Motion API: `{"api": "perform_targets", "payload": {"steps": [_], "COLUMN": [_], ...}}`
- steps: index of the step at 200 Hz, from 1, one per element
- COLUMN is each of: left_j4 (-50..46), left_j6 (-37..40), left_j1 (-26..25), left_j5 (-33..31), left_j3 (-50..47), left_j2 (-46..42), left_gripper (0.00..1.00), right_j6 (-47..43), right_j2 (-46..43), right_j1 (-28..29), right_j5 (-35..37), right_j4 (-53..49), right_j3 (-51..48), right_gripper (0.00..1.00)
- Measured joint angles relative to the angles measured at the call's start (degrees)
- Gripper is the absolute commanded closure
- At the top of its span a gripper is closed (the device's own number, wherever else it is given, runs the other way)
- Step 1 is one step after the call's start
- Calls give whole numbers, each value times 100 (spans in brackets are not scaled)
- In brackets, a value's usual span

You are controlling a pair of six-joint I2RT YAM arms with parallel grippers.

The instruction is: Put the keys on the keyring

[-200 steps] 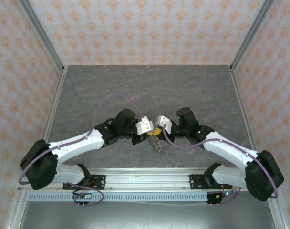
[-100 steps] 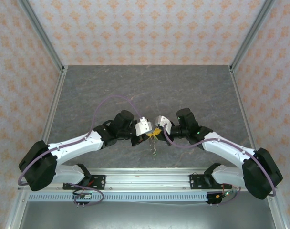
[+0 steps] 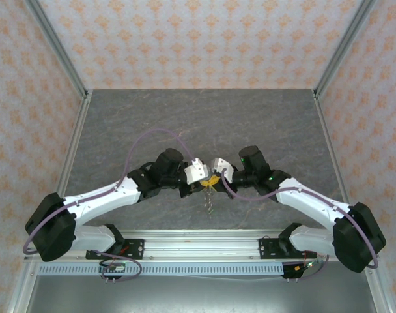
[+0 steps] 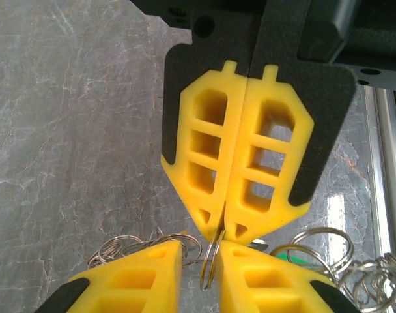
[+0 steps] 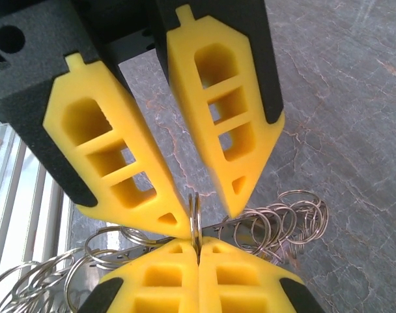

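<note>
So this looked like the mid-air threading bit, nowhere near finished. The right hand [image 4: 223, 228] was shut tight on the edge of a thin metal ring. I took that to be the keyring [image 5: 195, 208], held edge-on above the worktop [image 5: 354, 98]. The left hand [image 5: 208, 218] had its fingers apart, one on each side of that ring, close but not pinching it as far as I could tell.

Bunches of loose silvery rings [image 5: 282, 218] sat just behind the ring on both sides. From above, a thin strand [image 3: 209, 201] hung below it toward the worktop. I couldn't pick out the keys for sure. A sliver of green [image 4: 294, 257] just beside the ring might have been a tag.

My guess for the next move: the left hand needs to close on a key or on the ring's split, then slide along the wire while the right one opens to re-grip. It'll be fiddly, since it's all thin and tangle-prone. There was no tray or box in play, and everything hung off the ring.
</note>
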Motion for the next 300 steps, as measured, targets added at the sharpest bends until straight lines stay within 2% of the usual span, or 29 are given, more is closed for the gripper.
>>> {"api": "perform_targets", "payload": {"steps": [46, 80, 105, 180, 218, 265, 300], "left_j4": [-42, -76, -101, 50, 354, 487, 520], "left_j6": [44, 55, 90, -11, -214, -304, -326], "left_j1": [0, 0, 0, -11, -9, -9, -4], "left_j5": [0, 7, 7, 9, 33, 96, 109], "left_j3": [61, 101, 101, -22, -258, -289, -295], "left_j2": [109, 151, 151, 76, -57, -57, -57], "left_gripper": [83, 88, 100, 100, 100, 100, 100], "right_j6": [2, 7, 26, 92, 153, 223, 275], "right_j2": [-2, -33, -44, -98, -98, -96, -96], "right_j1": [0, -2, -2, 11, 26, 26, 24], "right_j5": [72, 111, 136, 282, 275, 254, 243], "right_j4": [-57, -74, -59, 240, 564, 793, 848], "right_j3": [22, 22, 17, -160, -315, -457, -468], "right_gripper": [100, 100, 100, 89, 88, 87, 97]}}
